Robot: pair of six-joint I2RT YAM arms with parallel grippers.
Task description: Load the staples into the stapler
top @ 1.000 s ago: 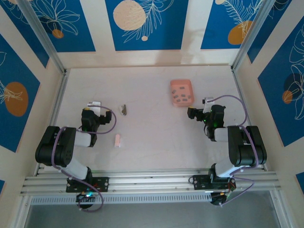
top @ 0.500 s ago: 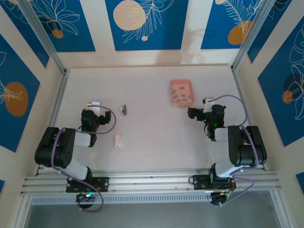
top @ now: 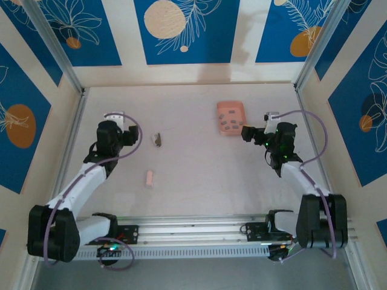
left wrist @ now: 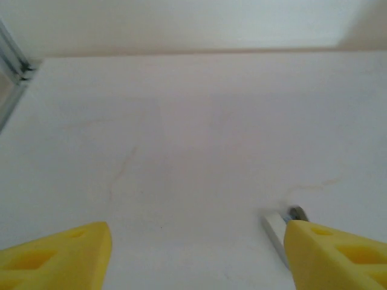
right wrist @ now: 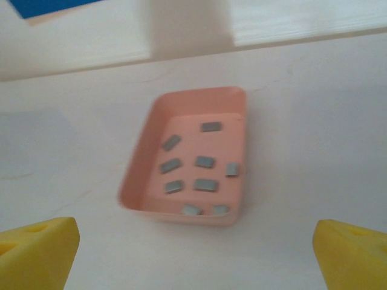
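The stapler [top: 157,139], a tiny grey metal piece, lies left of the table's middle. My left gripper [top: 136,138] hangs just to its left, pointing toward the back of the table, jaws open and empty. In the left wrist view the stapler [left wrist: 279,228] peeks out beside the right yellow finger [left wrist: 335,257] of my open left gripper [left wrist: 196,260]. The staples' pale pink-white pack [top: 149,178] lies nearer the front, apart from both grippers. My right gripper [top: 245,133] is open just right of the pink tray; in its wrist view my right gripper [right wrist: 196,257] has its fingers spread wide and empty.
A salmon-pink tray [top: 231,105] stands right of centre. In the right wrist view the tray [right wrist: 140,158] holds several small grey rectangular strips [right wrist: 205,184]. Metal rails run along the left, right and front edges.
Both arms have unfolded from their tucked pose. The left gripper has shifted back and now faces the back wall; the right one has risen toward the tray. Stapler and pack have not moved.
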